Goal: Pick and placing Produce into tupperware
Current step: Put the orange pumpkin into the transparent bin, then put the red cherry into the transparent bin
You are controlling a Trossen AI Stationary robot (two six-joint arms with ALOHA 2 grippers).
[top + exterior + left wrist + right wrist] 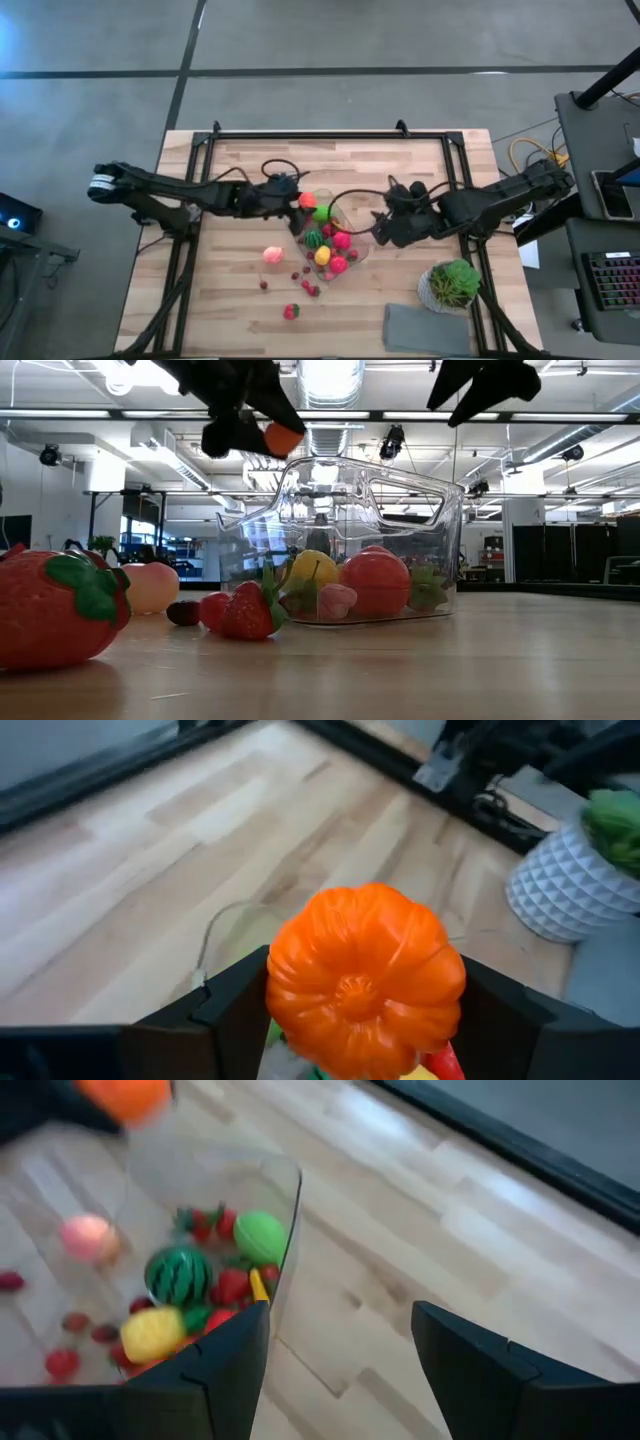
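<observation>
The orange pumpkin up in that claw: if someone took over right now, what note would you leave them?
Left gripper: shut on the orange pumpkin, raised over the tupperware.
Right gripper: open, empty, beside the tub's other end.
Done: several fruits lie in the tub, among them a toy watermelon.
Left: drop the pumpkin in, then gather the pink fruit, the strawberry and small red pieces on the table.

You've got a light wood table (240, 300). On it: clear tupperware (352, 228) mid-table, pink fruit (272, 255), strawberry (291, 311) and small red berries (303, 281) loose just beside the tub, potted plant (452, 283) and grey cloth (428, 328) near your right corner.
</observation>
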